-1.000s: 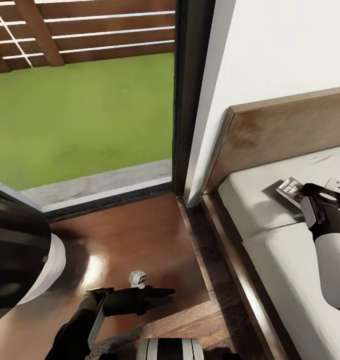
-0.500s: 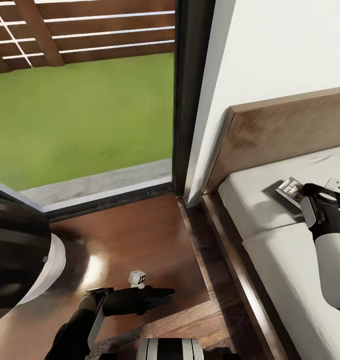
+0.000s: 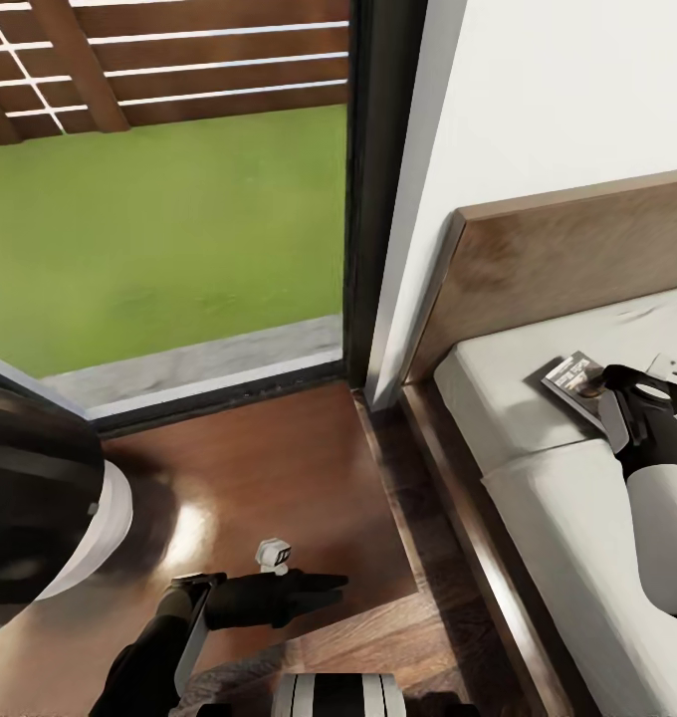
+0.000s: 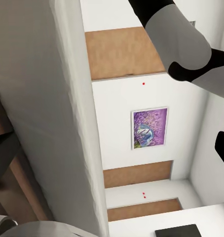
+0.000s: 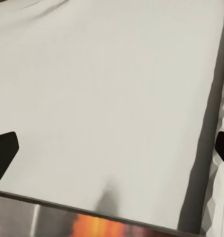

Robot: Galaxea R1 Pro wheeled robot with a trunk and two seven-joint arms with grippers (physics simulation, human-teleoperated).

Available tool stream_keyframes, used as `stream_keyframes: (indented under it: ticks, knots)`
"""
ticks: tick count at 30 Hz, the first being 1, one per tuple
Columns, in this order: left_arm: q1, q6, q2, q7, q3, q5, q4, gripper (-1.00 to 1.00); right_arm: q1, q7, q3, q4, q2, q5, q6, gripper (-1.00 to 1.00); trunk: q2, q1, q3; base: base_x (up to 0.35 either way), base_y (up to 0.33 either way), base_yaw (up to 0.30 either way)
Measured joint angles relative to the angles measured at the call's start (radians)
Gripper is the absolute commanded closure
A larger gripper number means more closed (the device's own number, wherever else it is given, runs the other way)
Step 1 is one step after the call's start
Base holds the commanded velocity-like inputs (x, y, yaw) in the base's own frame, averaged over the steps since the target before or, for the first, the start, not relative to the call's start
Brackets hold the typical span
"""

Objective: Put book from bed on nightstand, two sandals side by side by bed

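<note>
book (image 3: 569,376): one, flat on the white mattress of the bed (image 3: 538,468) near the headboard
right gripper (image 3: 617,381): at the book's edge; in its wrist view fingers spread wide, nothing between them
left gripper (image 3: 334,585): over the nightstand (image 3: 279,478), fingers spread wide, empty
lamp (image 3: 40,498): one, on the nightstand
window (image 3: 169,199): one, grass and fence outside

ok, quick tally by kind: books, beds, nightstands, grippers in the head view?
book: 1
bed: 1
nightstand: 1
grippers: 2, left gripper and right gripper
Total: 5
</note>
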Motion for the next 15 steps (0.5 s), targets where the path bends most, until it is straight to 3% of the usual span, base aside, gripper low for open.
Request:
stream_keyframes:
  ticks: [15]
  knots:
    - [0.0, 0.0, 0.0, 0.0, 0.0, 0.0, 0.0, -1.0, 0.0, -0.001, 0.0, -0.001, 0.0, 0.001, 0.0, -1.0, 0.0, 0.0, 0.0, -0.077, 0.0, 0.0]
